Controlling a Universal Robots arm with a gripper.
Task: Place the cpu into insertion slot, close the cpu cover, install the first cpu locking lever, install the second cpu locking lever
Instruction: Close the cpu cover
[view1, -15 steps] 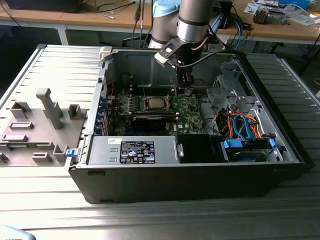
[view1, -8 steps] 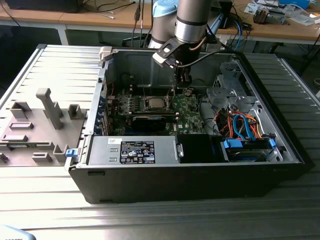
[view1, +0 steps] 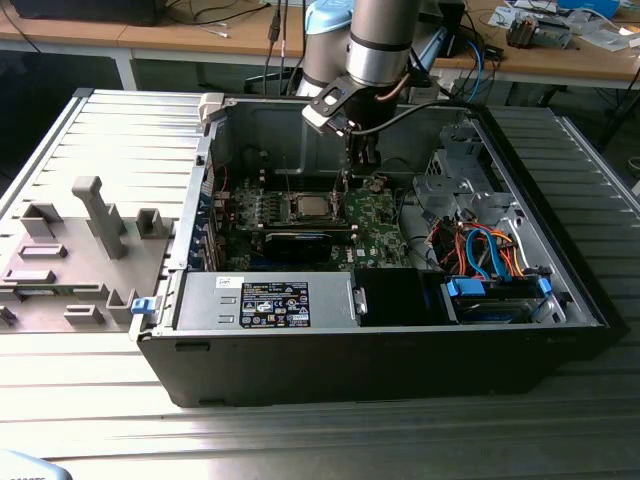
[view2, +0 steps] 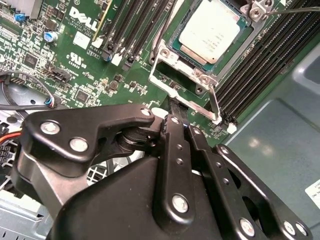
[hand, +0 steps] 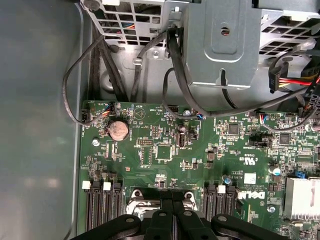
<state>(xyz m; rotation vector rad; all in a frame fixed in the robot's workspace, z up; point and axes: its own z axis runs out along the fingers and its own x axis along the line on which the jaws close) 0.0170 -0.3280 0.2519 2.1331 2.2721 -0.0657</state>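
Note:
The cpu (view2: 212, 30), a silver-topped square, lies flat in the insertion slot (view2: 174, 46) on the green motherboard (hand: 165, 150). In the exterior view the cpu (view1: 308, 207) sits mid-board inside the open computer case. The cpu cover (view2: 156, 62), a thin silvery frame, stands raised at the slot's edge. My gripper (view2: 175, 107) has its black fingers (view2: 176, 135) together, tips against the cover's free edge; whether it is pinched I cannot tell. In the first wrist view the gripper (hand: 172, 197) meets that same edge. Thin wire levers (view2: 215, 102) stand up beside the slot. The gripper (view1: 362, 155) hangs just behind the slot.
Long black memory slots (view2: 135, 25) flank the socket. A metal drive cage (hand: 225, 40) and black cables (hand: 100, 60) crowd the far side. The power supply (view1: 270, 300) and coloured cables (view1: 480, 250) fill the case front. A grey fixture tray (view1: 80, 240) lies outside.

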